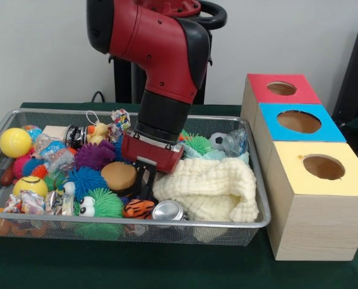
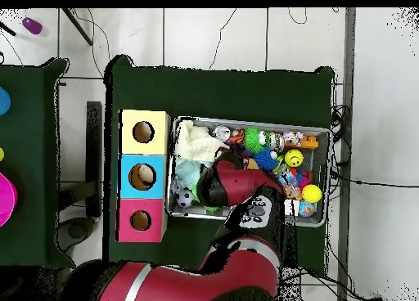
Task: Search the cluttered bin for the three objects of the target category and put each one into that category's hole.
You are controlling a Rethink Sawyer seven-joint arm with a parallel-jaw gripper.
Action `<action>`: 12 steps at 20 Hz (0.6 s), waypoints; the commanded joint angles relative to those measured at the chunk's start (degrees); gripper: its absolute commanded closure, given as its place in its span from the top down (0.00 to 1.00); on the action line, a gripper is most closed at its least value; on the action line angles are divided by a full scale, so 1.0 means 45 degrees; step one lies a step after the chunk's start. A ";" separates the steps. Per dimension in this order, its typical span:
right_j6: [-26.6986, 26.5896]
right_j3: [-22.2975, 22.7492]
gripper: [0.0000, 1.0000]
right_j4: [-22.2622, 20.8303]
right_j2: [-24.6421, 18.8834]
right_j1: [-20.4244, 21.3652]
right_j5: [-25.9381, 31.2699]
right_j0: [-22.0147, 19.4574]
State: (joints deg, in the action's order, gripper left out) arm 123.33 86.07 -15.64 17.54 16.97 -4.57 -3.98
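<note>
While the end effector (image 1: 145, 180) dips into the wire bin (image 1: 260, 198), fingers parted and empty, the tiger-striped ball (image 1: 138, 208) lies directly beneath it, touching a silver can (image 1: 168, 210), left of the cream cloth (image 1: 212, 188).

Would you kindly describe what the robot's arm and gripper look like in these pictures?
The arm has glossy red rounded shells with black joint sections and a black cylindrical wrist. Below sits a red rectangular block carrying the black gripper. From overhead, a grey patterned patch marks one joint.
</note>
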 commanded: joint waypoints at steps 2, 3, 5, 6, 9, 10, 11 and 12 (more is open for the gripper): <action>0.0751 -0.1565 0.00 0.0028 -0.0723 -0.1250 -0.0470 -0.0057; 0.0820 -0.1625 0.00 0.0081 -0.0586 -0.1300 -0.0664 0.0019; 0.0992 -0.1701 0.00 0.0254 -0.0270 -0.1408 -0.1051 0.0212; 0.1088 -0.1717 0.00 0.0348 -0.0146 -0.1449 -0.1228 0.0288; 0.1545 -0.1682 0.00 0.0934 0.0323 -0.1603 -0.2064 0.0539; 0.1545 -0.1686 0.00 0.0978 0.0369 -0.1607 -0.2158 0.0565; 0.1544 -0.1690 0.00 0.1023 0.0416 -0.1611 -0.2251 0.0590; 0.1539 -0.1687 0.00 0.1053 0.0424 -0.1609 -0.2309 0.0592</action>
State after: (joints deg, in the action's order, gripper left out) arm 123.33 82.71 -14.63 21.05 13.17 -7.72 -2.02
